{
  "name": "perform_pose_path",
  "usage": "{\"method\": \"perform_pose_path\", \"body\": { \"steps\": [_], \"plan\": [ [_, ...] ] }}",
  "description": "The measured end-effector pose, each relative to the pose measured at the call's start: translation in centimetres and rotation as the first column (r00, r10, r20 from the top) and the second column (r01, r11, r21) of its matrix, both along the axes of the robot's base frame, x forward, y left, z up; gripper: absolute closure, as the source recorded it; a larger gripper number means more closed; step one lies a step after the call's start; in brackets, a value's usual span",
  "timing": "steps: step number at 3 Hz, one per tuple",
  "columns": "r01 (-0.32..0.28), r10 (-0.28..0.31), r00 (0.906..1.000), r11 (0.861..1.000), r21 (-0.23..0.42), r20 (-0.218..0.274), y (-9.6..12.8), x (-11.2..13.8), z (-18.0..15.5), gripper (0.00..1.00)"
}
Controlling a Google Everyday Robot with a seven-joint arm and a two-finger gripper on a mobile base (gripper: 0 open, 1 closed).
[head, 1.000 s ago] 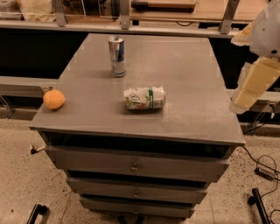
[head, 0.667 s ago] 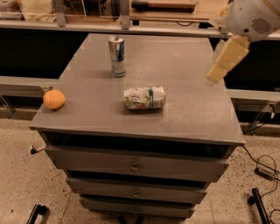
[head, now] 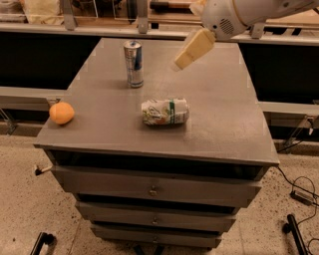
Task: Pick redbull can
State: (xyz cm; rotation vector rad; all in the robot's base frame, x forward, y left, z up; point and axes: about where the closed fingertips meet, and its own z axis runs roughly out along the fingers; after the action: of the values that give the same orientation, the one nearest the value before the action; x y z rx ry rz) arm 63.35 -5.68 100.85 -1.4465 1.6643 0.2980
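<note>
Bench (head: 219, 124): grey cabinet with a flat, matte, lightly scuffed top. Three drawer fronts (head: 154, 187) stacked below its near edge, each with a small central knob. It stands on a pale speckled floor (head: 20, 199).

Arm (head: 234, 15): smooth white rounded housing, entering over the far right corner of the bench.

Gripper (head: 182, 61): a cream, wedge-shaped piece slanting down and to the left from the arm housing. It hangs above the top, inward of the far edge and right of centre. It is fully open. Nothing is seen in its hold, and it stands apart from every item on the bench.

White-and-green can (head: 165, 111): wider metal can, dented and crumpled, lying on its side near the middle of the top, its length running parallel to the near edge.

Redbull can (head: 133, 63): slim cylinder, upright, with silver and blue panels and a silver top. It stands left of centre, toward the far edge, well to the left of the gripper and clear of it.

Orange fruit (head: 62, 113): round, dull skin, at the left edge near the near left corner.
</note>
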Motion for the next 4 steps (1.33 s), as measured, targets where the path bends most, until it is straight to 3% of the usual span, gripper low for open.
{"method": "perform_pose_path", "body": {
  "steps": [1,2,4],
  "plan": [
    [-0.004,0.007,0.9997,0.990,0.143,-0.025,4.5,3.6,-1.8,0.00],
    [0.018,0.005,0.9964,0.963,0.268,-0.085,7.0,7.9,-4.7,0.00],
    [0.053,0.004,0.9883,0.929,0.365,-0.152,8.2,11.2,-8.0,0.00]
  ]
}}
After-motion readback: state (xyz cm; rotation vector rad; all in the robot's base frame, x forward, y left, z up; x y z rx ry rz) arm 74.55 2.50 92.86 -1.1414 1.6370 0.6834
